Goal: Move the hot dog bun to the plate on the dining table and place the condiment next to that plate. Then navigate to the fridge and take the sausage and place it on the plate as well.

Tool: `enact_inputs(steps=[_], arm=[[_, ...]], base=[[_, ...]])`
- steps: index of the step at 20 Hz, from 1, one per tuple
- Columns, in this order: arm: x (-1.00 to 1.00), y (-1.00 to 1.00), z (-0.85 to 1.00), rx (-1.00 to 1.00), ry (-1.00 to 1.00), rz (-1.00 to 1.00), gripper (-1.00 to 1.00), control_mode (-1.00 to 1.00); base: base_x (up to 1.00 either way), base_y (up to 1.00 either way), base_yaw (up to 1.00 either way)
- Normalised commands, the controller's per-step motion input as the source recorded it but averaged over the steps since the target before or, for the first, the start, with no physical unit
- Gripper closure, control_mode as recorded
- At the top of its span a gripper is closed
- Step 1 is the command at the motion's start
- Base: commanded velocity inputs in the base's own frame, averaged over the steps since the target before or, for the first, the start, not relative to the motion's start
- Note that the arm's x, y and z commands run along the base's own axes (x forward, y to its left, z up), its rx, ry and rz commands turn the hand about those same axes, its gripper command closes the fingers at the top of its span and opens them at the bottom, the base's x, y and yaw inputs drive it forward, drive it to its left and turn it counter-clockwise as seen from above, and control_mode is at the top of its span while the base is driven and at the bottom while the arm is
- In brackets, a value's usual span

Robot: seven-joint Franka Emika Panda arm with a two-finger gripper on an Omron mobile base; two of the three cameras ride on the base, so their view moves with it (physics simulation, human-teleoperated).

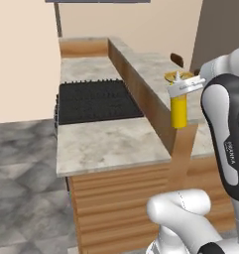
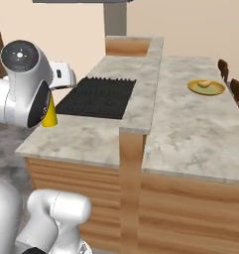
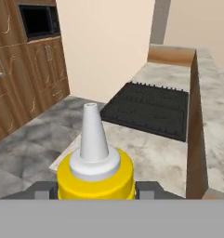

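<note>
The gripper (image 3: 95,189) is clamped on the upright yellow squeeze bottle (image 3: 95,174); smooth, light plastic, best gripped at its body.

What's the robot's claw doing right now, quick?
Gripper: closed on the yellow bottle, held upright in the air.

The yellow squeeze bottle with white nozzle (image 3: 95,167) sits between the dark fingers (image 3: 39,190), blocking that gap. Beyond them lies bare marbled stone counter (image 1: 106,144), then the flat black ribbed cooktop (image 3: 150,109). Right of the fingers, the wood-faced raised ledge wall (image 3: 195,125) bars passage sideways
</note>
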Motion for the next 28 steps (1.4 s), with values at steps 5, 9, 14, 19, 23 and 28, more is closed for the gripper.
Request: enact_inputs(steps=[5,9,14,19,23,28], arm=[[0.0,0.0,0.0,0.0,0.0,0.0,1.0,1.0],[0.0,0.0,0.0,0.0,0.0,0.0,1.0,1.0],[0.0,0.0,0.0,0.0,0.0,0.0,1.0,1.0],[0.0,0.0,0.0,0.0,0.0,0.0,1.0,1.0],[0.0,0.0,0.0,0.0,0.0,0.0,1.0,1.0],[0.0,0.0,0.0,0.0,0.0,0.0,1.0,1.0]], base=[[0.09,-1.0,0.0],[0.26,-1.0,0.0],[0.32,-1.0,0.0],[0.44,-1.0,0.06],[0.41,-1.0,0.24],[0.39,-1.0,0.35]])
